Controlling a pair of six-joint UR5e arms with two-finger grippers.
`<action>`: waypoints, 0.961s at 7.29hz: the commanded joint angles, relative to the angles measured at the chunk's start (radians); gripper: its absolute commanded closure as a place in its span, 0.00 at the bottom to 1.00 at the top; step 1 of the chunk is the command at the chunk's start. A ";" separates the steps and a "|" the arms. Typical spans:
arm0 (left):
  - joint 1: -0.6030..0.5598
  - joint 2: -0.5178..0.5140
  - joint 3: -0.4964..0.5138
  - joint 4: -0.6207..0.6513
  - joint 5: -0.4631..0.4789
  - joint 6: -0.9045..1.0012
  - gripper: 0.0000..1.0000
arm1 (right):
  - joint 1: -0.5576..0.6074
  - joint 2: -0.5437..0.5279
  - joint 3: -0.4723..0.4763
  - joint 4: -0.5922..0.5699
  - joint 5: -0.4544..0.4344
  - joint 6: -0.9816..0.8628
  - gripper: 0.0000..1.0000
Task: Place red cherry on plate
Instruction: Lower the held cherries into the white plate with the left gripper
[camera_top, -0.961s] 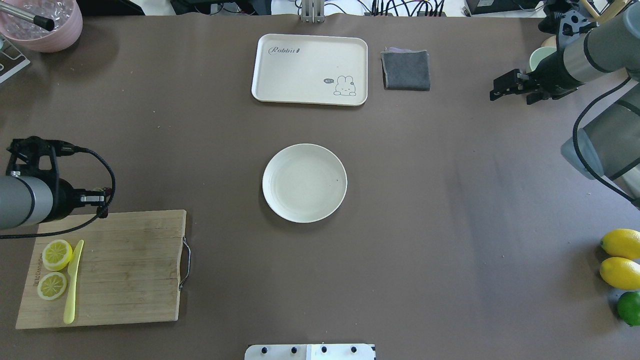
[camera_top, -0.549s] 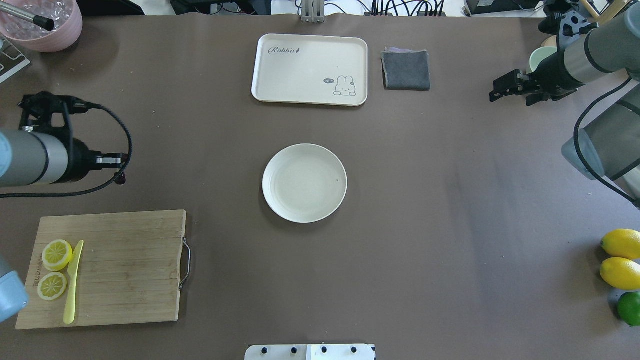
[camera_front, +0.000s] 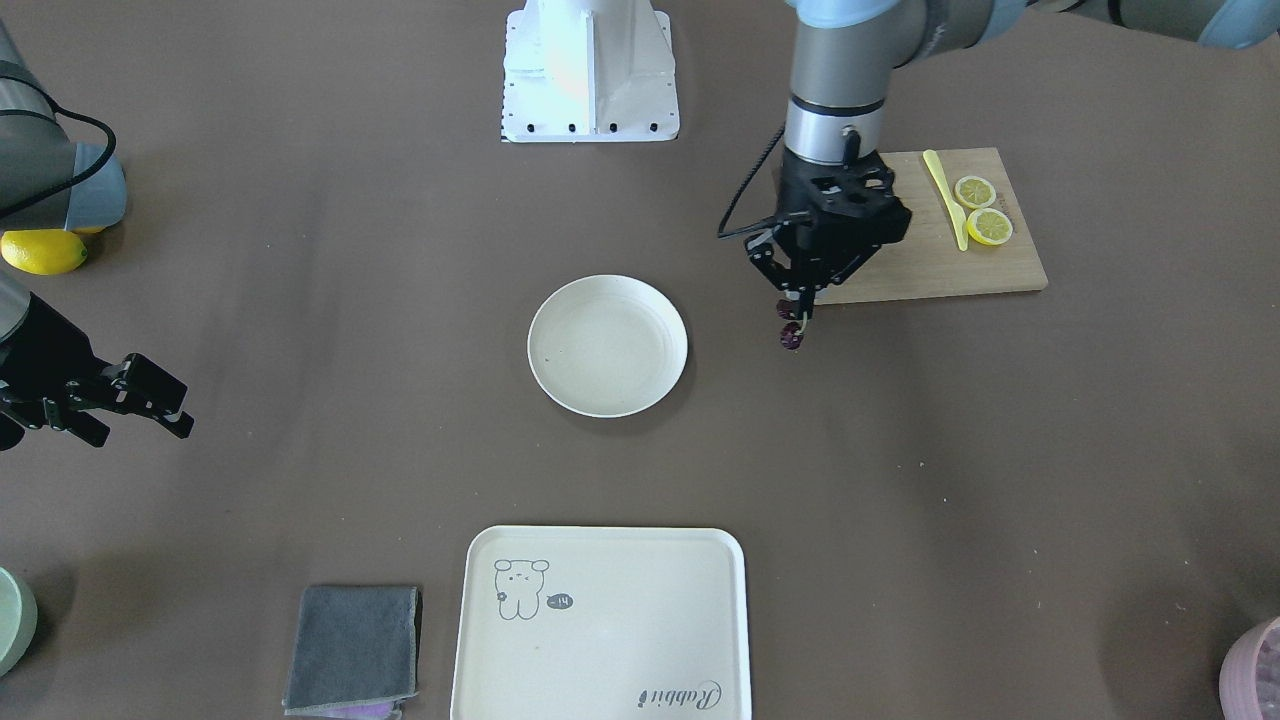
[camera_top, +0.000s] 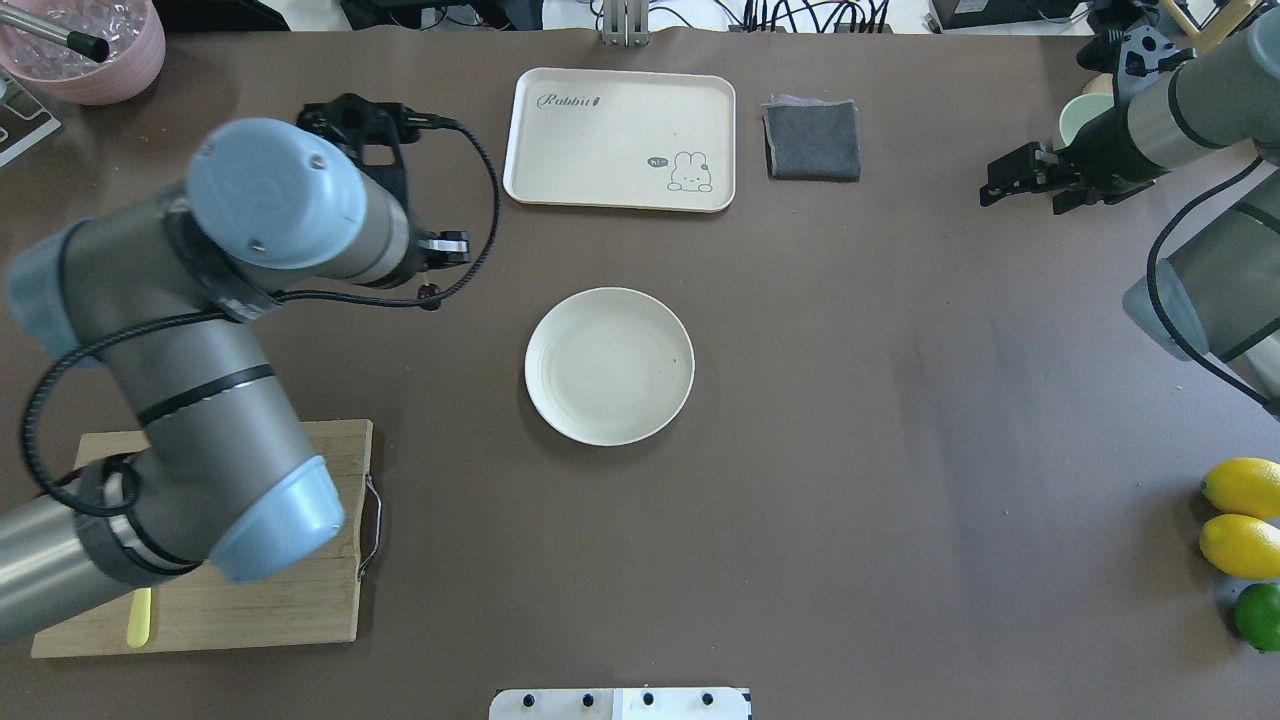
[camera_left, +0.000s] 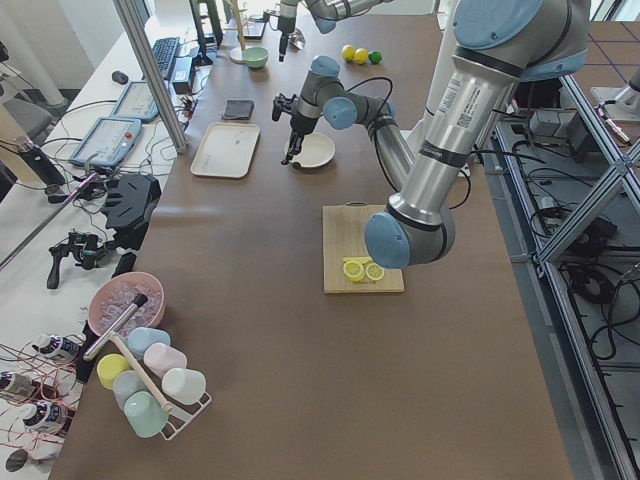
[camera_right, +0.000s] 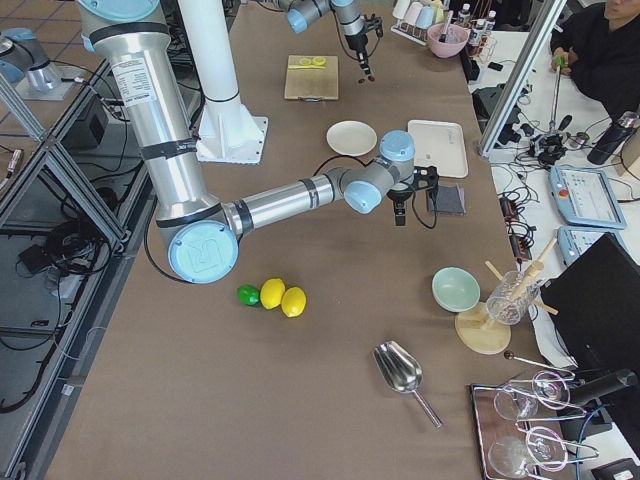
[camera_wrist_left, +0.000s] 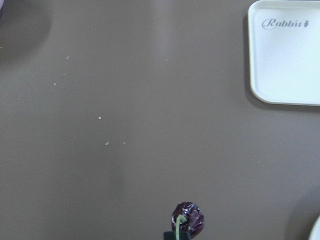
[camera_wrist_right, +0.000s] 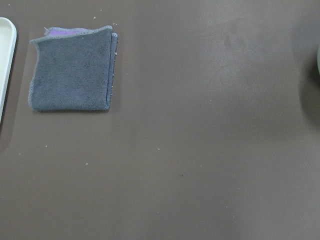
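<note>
Since the left gripper (camera_front: 797, 303) has the two cherries pinched by their stems, dangling near the empty plate (camera_front: 607, 345), only the drop-off looks left; right gripper (camera_top: 988, 182) hangs open

Bright, even light falls from above; shadows beside the plate (camera_top: 609, 366) are soft (barely there), and the tray (camera_wrist_left: 285, 60) glares white.
</note>
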 joint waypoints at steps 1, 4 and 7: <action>0.113 -0.134 0.144 -0.023 0.094 -0.086 1.00 | 0.001 -0.005 -0.002 -0.002 -0.004 0.000 0.00; 0.221 -0.215 0.371 -0.191 0.223 -0.132 1.00 | 0.006 -0.020 -0.002 0.001 -0.007 0.000 0.00; 0.232 -0.205 0.387 -0.205 0.224 -0.123 1.00 | 0.007 -0.028 -0.002 0.003 -0.003 0.000 0.00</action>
